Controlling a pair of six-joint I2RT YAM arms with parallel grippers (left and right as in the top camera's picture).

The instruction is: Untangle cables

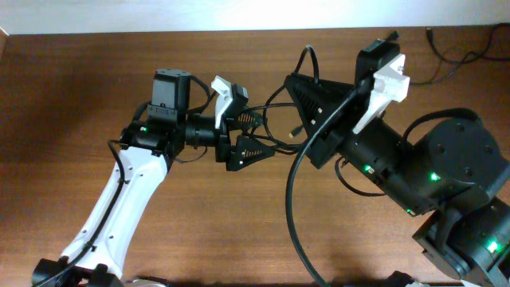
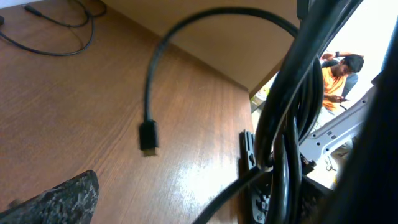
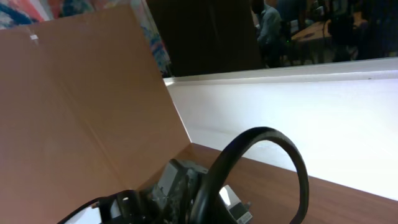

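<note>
Left hand (image 1: 261, 134) gapes wide just beside the closed right hand (image 1: 292, 82), which pinches a tangled bundle of thin black plug-ended cords (image 2: 148, 135). Separating seems under way; next, the left must catch one strand and draw away.

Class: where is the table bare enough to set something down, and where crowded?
Bare: the table left of the left arm, and the near strip between it and the right arm. Crowded: centre, around the cables.

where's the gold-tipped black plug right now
Left wrist view, left of centre: the gold-tipped black plug shows against the brown wooden table, ending a cord arching from the black cable bundle at right.
</note>
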